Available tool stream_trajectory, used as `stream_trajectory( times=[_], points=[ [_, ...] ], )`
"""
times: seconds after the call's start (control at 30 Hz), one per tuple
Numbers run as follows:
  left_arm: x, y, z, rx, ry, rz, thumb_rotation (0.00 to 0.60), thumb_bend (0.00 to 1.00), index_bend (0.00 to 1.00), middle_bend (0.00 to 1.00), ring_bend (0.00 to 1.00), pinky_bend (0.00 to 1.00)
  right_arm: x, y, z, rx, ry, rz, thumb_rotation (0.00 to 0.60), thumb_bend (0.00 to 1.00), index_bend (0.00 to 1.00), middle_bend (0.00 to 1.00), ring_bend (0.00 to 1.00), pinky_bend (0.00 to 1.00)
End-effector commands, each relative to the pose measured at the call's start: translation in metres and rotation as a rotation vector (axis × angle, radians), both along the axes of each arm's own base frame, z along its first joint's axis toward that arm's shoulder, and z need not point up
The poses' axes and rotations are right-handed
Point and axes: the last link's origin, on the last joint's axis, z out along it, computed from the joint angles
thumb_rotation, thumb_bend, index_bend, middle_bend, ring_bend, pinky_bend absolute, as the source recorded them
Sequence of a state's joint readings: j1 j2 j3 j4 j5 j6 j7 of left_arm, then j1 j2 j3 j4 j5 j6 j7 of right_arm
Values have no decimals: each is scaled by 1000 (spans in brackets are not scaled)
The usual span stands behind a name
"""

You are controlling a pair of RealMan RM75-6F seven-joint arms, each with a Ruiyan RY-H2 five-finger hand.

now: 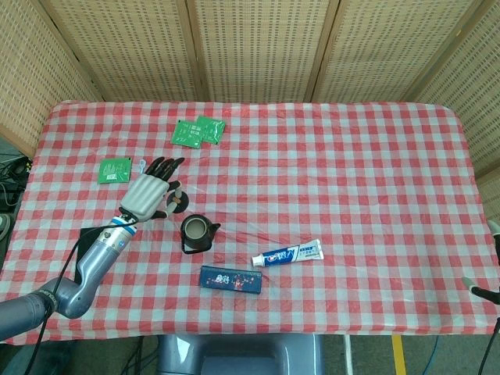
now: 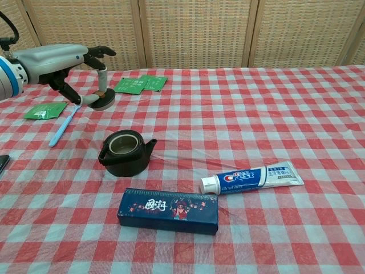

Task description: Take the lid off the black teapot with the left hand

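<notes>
Since your left hand [image 2: 63, 63] already pinches the round dark lid [image 2: 104, 100] in the air, up and left of the black teapot [image 2: 125, 153], the removal looks done; only setting it down remains. That squat, matte pot sits open-mouthed on the glossy checked tablecloth [image 2: 239, 114].

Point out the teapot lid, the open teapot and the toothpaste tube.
teapot lid [image 2: 104, 102], chest view, its dark rim below the left hand's fingers
teapot [image 2: 124, 161], chest view, front of its black body
toothpaste tube [image 2: 256, 177], chest view, middle of the printed label
</notes>
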State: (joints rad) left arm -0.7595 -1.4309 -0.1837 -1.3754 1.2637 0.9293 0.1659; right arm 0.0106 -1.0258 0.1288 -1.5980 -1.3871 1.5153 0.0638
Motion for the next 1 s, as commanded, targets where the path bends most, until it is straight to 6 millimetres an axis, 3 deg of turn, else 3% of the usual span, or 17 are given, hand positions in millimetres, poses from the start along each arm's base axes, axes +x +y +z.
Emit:
stream_trajectory(
  times=[0.03, 0.23, 0.43, 0.5, 0.57, 0.63, 0.8, 1.0],
  points=[
    [-31, 7, -3, -8, 19, 106, 600, 398, 703, 0, 0, 0, 0, 0, 0, 1, 0, 1, 600, 0, 54, 0, 0, 0],
    [-64, 2, -25, -59, 37, 195, 600, 399, 701, 0, 0, 0, 1, -1, -1, 3, 2, 1, 600, 0, 53, 0, 0, 0],
    [-78, -1, -39, -79, 45, 219, 600, 386, 685, 0, 0, 0, 1, -1, -3, 8, 5, -1, 600, 0, 54, 0, 0, 0],
    [-78, -1, -42, -81, 33, 216, 600, 314, 564, 0, 0, 0, 1, -1, -3, 8, 5, -2, 600, 0, 54, 0, 0, 0],
    [-78, -2, -42, -82, 23, 211, 600, 114, 226, 0, 0, 0, 1, -1, -2, 7, 4, -2, 600, 0, 54, 0, 0, 0],
    [-77, -3, -42, -84, 3, 209, 600, 11, 32, 0, 0, 0, 1, -1, -2, 6, 3, -1, 600, 0, 54, 0, 0, 0],
    [-73, -7, -35, -83, -53, 194, 600, 0, 0, 0, 0, 0, 1, 0, -1, 5, -1, 2, 600, 0, 54, 0, 0, 0],
    [-59, -28, 9, 4, -243, 111, 600, 0, 0, 0, 0, 0, 3, 1, 0, 4, -8, 9, 600, 0, 54, 0, 0, 0]
  ],
)
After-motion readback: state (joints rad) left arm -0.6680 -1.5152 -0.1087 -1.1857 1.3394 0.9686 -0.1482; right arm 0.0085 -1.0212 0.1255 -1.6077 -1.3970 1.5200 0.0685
